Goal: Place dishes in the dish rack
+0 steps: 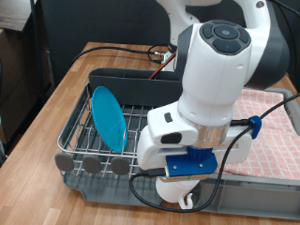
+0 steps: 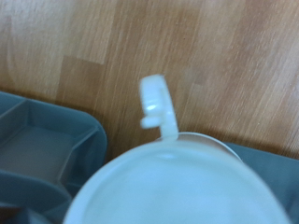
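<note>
At the exterior view's bottom, a white mug (image 1: 181,194) is being released under the gripper (image 1: 185,187), just above the rack's (image 1: 94,141) near edge. How far the jaws are parted cannot be told, as the arm is hiding them. In the wrist view the mug (image 2: 168,182) is being seen blurred, its handle (image 2: 159,103) over wooden table (image 2: 187,47). Farther back, a blue plate (image 1: 108,116) is being kept upright in the rack's wires.

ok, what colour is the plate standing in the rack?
Light blue. The plate stands on edge in the wire rack; the exterior view shows it best.
</note>
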`<move>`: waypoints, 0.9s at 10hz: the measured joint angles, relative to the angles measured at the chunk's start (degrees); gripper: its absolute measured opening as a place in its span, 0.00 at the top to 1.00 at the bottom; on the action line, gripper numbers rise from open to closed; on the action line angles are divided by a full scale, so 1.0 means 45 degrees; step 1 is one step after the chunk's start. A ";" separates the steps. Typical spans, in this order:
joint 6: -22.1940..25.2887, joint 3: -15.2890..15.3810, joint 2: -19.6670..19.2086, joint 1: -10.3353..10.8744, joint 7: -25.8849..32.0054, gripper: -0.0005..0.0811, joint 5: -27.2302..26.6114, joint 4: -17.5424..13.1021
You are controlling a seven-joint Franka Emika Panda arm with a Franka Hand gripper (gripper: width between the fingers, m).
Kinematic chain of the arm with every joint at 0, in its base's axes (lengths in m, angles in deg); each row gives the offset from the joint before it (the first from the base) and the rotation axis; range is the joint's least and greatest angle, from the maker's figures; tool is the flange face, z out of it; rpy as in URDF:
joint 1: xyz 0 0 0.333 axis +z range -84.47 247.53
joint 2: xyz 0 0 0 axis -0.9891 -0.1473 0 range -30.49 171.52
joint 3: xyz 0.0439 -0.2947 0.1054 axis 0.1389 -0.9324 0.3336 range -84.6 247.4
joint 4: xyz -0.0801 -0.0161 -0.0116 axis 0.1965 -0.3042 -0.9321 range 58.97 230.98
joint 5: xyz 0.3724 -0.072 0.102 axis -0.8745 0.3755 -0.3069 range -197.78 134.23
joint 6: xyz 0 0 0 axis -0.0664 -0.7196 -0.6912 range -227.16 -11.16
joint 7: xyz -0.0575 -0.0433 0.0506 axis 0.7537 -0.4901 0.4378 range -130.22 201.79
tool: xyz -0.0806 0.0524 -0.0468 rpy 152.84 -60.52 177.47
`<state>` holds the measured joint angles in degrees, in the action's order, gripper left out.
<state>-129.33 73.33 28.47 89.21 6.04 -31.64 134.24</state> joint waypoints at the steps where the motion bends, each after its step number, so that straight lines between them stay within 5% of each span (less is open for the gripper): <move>1: 0.0223 0.0006 0.0013 0.0000 0.0061 0.23 -0.0029 -0.0123; 2: 0.0497 0.0011 0.0052 0.0000 0.0111 0.06 -0.0044 -0.0244; 9: 0.2140 -0.0098 0.1360 0.0193 0.0134 0.01 0.0519 -0.0854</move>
<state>-119.70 72.89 34.59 90.08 6.64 -29.31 130.40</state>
